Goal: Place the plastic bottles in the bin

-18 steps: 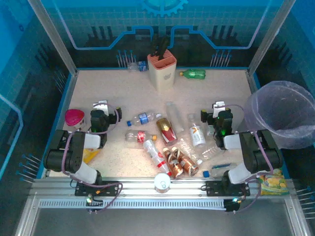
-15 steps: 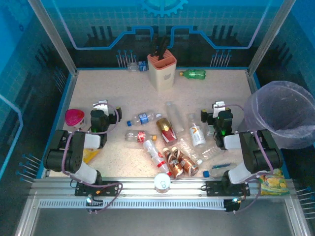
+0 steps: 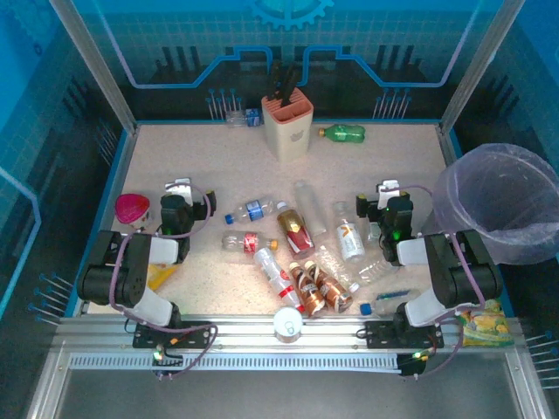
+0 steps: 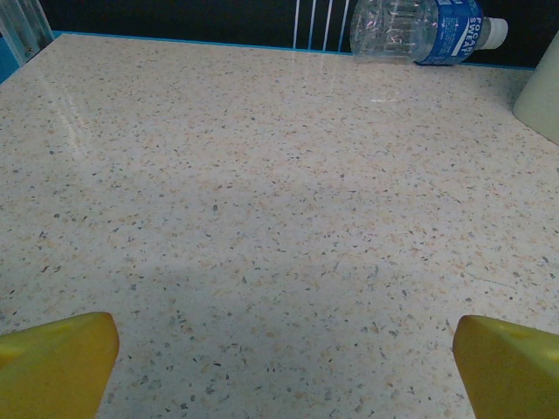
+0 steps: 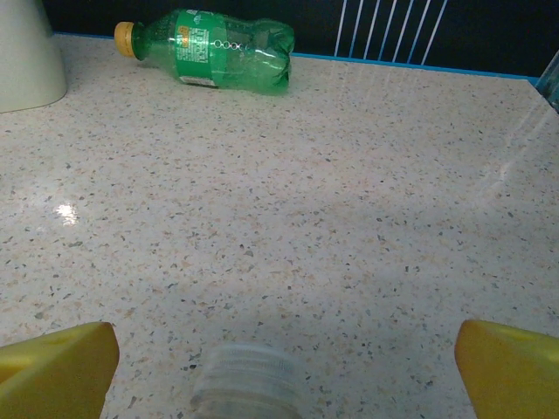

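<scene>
Twelve or so bottles point(image 3: 297, 229) lie on one speckled beige table point(image 3: 218, 166) with a blue rim, inside a blue-lit enclosure with metal posts point(image 3: 92, 65). Most of them are clustered mid-table between the arms. One green bottle point(image 5: 218, 48) and one blue-label bottle point(image 4: 419, 19) lie at the far edge, on either side of the one knife block point(image 3: 288, 122). One bin point(image 3: 463, 218) stands off the right edge, beside the right arm. One can point(image 3: 287, 325) is at the near edge and one pink cup point(image 3: 132, 208) is at the left. Both arms are folded low, wrists aimed at the far side. Left gripper point(image 4: 279, 362) has its fingers spread wide over bare table, holding nothing. Right gripper point(image 5: 279, 362) is also spread wide, with a clear cap point(image 5: 244, 384) low between its fingers; contact cannot be told.
</scene>
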Controlling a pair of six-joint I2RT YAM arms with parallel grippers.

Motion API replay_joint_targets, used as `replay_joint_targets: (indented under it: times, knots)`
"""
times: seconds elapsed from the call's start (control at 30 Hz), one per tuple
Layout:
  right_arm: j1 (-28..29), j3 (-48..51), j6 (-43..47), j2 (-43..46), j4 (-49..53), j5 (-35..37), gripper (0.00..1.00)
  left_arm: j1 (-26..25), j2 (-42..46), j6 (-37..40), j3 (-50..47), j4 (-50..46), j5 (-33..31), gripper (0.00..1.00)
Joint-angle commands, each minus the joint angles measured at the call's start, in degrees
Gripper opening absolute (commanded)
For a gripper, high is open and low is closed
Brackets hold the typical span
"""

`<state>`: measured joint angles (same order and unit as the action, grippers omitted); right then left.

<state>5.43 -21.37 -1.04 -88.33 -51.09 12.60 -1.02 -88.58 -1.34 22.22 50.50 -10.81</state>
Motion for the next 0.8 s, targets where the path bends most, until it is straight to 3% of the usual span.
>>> replay_joint_targets:
  times: [0.0,0.4,0.47,0.57,0.77]
  knots:
    - [-1.0,-0.5,-0.4,0.0,-1.7,-0.8,1.00,0.0,0.1,0.1,-0.2,1.6,1.0,0.99]
    - [-1.1,-0.6,-0.3,0.1,-1.6,-0.8,1.00,0.3,0.4,0.0,-0.2,1.5,0.8,0.99]
    - [-0.4,-2.3,0.6,2.0,3.0,-0.2,1.00,0.2,3.9,-0.4,1.4,-4.5,-0.4,0.99]
    - [2.4,-10.1,2.7,8.9,21.2,2.6,1.00,0.1,12.3,-1.6,5.5,-18.4,-2.6,0.99]
    - [6.8,-26.0,-2.8,12.3,45.7,5.7,1.00,0.1,23.5,-16.8,20.2,-50.5,2.4,0.99]
